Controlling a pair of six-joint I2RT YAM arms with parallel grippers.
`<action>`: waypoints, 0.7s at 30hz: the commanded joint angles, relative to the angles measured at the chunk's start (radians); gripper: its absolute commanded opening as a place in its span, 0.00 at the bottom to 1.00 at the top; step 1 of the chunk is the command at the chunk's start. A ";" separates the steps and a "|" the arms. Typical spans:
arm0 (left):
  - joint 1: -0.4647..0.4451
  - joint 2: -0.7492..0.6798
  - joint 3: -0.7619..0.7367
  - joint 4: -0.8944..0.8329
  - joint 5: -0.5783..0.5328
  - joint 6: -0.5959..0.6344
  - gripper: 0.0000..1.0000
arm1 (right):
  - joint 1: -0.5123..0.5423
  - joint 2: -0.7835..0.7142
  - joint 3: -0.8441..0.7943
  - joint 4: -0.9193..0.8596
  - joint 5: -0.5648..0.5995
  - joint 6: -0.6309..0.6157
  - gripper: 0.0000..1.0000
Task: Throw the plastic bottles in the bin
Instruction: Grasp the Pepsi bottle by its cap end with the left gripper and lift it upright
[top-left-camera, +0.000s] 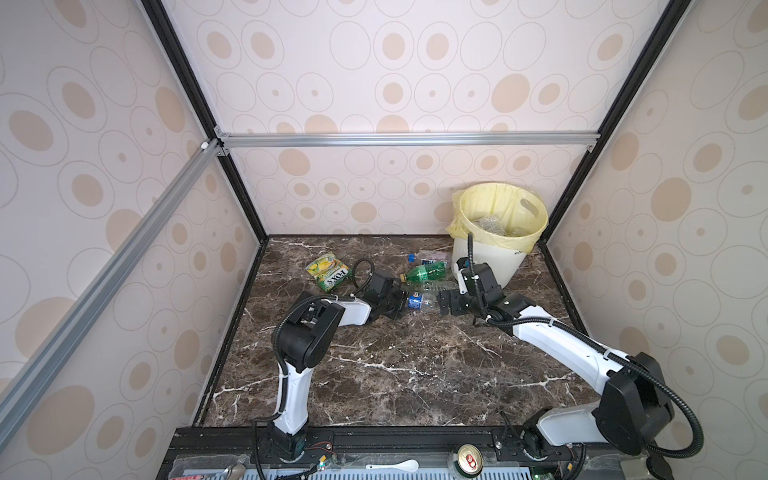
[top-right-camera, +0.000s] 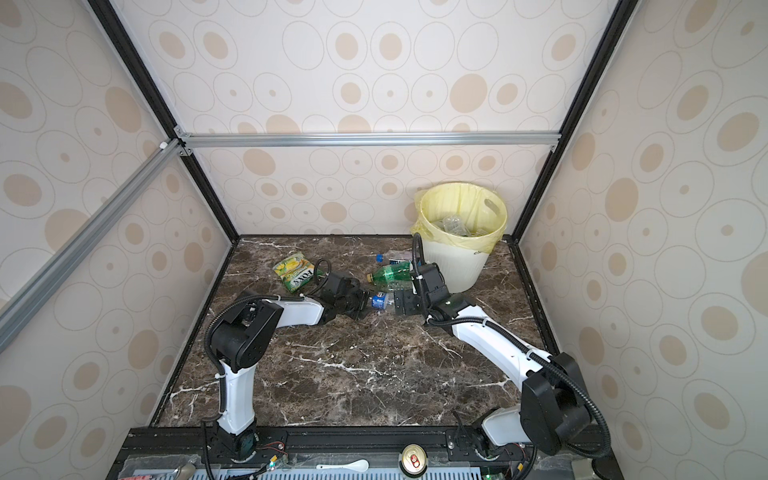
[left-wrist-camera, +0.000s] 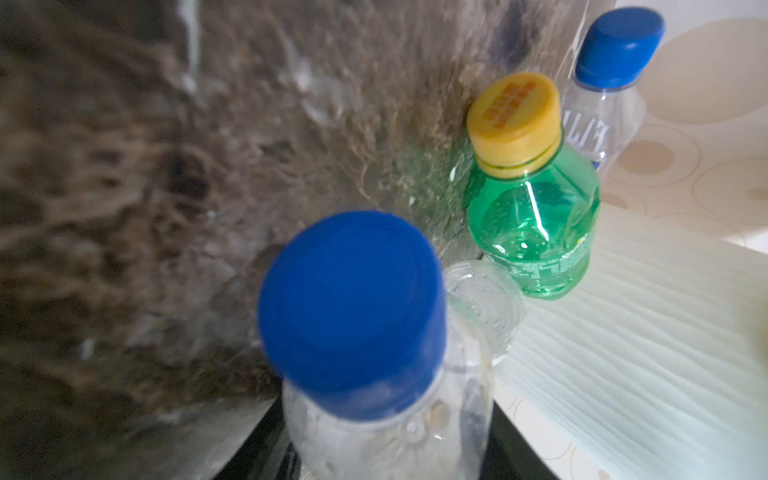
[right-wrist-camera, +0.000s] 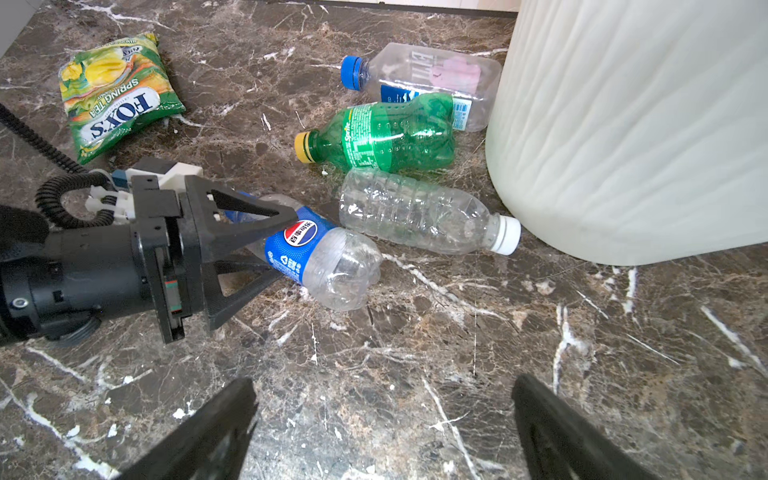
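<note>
Left gripper (right-wrist-camera: 282, 243): jaws narrow, one finger pressed to each side of the Pepsi bottle (right-wrist-camera: 316, 257) at its cap end, by the blue label.
Pepsi bottle: on its side on the table (right-wrist-camera: 415, 353), clear base pointing away from the left gripper. In the left wrist view its blue cap is close up and blurred.
Right gripper (right-wrist-camera: 382, 386): jaws wide with nothing between them, low over bare table. In both top views it faces the left gripper (top-left-camera: 405, 305), with the Pepsi bottle (top-left-camera: 415, 300) between the two. It is near the base, not touching.
Clear bottle (right-wrist-camera: 419, 212): white cap, on its side just beyond the Pepsi bottle, cap near the bin (right-wrist-camera: 623, 124).
Green bottle (right-wrist-camera: 386, 137): yellow cap, on its side, just beside the clear bottle on the far side.
Square bottle (right-wrist-camera: 424, 79): blue cap, on its side behind the green bottle, base at the bin's wall.
Bin: upright in the far right corner, white ribbed wall, yellow bag over the rim, clear bottles inside (top-left-camera: 492, 226).
Packet (right-wrist-camera: 116, 91): flat on the table, well left of the bottles, beyond the left gripper.
</note>
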 joint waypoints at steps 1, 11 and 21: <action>-0.003 0.048 -0.040 -0.052 0.001 0.017 0.54 | -0.002 -0.038 -0.021 -0.010 0.026 -0.019 1.00; 0.005 -0.042 -0.114 -0.042 -0.045 0.163 0.48 | -0.002 -0.045 -0.044 0.008 -0.009 -0.018 1.00; 0.029 -0.102 -0.123 -0.030 0.024 0.453 0.46 | -0.004 -0.031 -0.047 0.048 -0.163 -0.029 1.00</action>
